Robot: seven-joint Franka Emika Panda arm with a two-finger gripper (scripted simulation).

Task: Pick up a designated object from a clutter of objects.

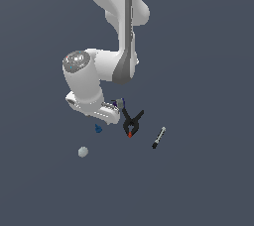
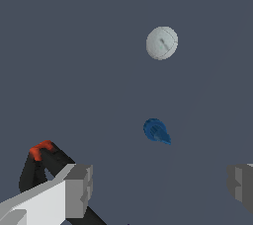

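The tiny bright blue stubby piece (image 1: 98, 129) lies on the dark floor just below the arm's white hand, and it also shows in the wrist view (image 2: 156, 131). My gripper (image 2: 160, 187) is open and empty, its two grey fingertips (image 2: 79, 189) spread wide, with the blue piece ahead of them and apart from both. In the exterior view the fingers are hidden behind the hand (image 1: 94, 106). The black clamp with a red tip (image 1: 132, 123) lies to the exterior view's right of the blue piece; it also shows in the wrist view (image 2: 39, 162) beside one finger.
A pale grey ball (image 1: 83, 151) lies beyond the blue piece and shows in the wrist view (image 2: 162, 43). A thin black-and-grey stick (image 1: 158, 137) lies at the exterior view's right of the clamp. A purple-grey piece (image 1: 119, 103) peeks out beside the hand.
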